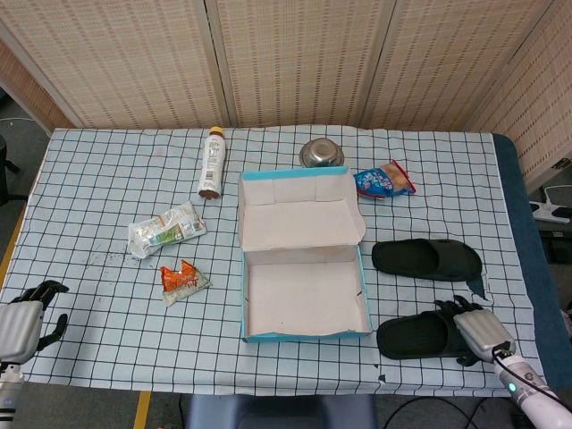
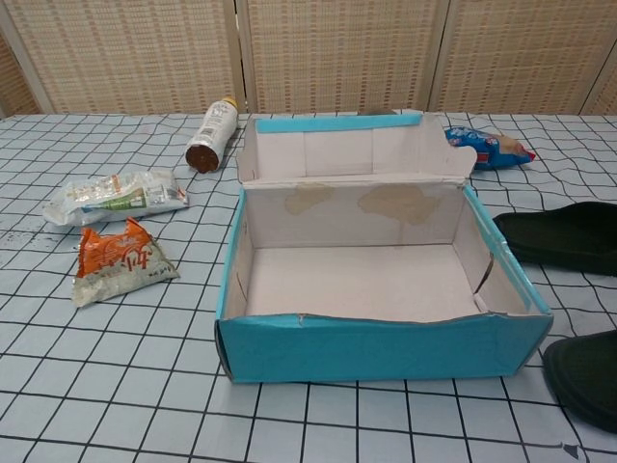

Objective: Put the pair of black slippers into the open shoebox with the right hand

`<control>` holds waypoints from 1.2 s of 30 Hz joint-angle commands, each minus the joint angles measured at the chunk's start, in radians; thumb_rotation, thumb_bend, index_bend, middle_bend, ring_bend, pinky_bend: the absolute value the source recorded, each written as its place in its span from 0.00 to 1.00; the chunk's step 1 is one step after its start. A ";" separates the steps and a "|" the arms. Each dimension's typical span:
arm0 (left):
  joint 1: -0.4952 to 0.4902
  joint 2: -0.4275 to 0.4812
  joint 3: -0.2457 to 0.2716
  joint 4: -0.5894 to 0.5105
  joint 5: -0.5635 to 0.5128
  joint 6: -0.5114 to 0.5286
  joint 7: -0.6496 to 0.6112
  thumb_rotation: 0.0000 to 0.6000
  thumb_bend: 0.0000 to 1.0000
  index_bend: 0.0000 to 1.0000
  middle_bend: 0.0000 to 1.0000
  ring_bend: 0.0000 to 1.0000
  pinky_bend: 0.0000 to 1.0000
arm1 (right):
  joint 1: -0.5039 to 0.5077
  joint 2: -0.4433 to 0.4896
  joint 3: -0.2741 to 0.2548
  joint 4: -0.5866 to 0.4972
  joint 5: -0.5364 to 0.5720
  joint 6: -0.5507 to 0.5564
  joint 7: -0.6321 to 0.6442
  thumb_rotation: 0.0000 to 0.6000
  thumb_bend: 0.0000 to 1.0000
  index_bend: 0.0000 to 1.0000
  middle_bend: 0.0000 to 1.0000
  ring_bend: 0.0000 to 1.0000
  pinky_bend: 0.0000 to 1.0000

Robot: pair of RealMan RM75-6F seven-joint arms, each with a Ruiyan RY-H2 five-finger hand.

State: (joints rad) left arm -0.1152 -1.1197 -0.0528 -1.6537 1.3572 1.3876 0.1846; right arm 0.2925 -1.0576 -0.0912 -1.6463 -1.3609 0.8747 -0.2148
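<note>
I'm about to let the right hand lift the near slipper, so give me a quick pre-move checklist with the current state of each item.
1. Shoebox open and empty: ok.
2. Near slipper lying flat on the table beside the box: ok.
3. Right hand at the near slipper's outer end: ok.
4. Firm grip on that slipper: cannot tell.
5. Far slipper clear of the right hand: ok.
6. Left hand away from the box, at the table's near-left edge: ok.
</note>
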 commanded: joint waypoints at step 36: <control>-0.009 0.015 0.002 -0.025 -0.047 -0.037 0.002 1.00 0.43 0.30 0.22 0.29 0.46 | -0.094 0.333 0.071 -0.428 -0.004 0.394 -0.233 1.00 0.00 0.73 0.67 0.52 0.45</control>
State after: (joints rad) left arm -0.1235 -1.1047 -0.0511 -1.6776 1.3113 1.3516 0.1863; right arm 0.1881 -0.7721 -0.0371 -2.0006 -1.3432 1.2539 -0.4439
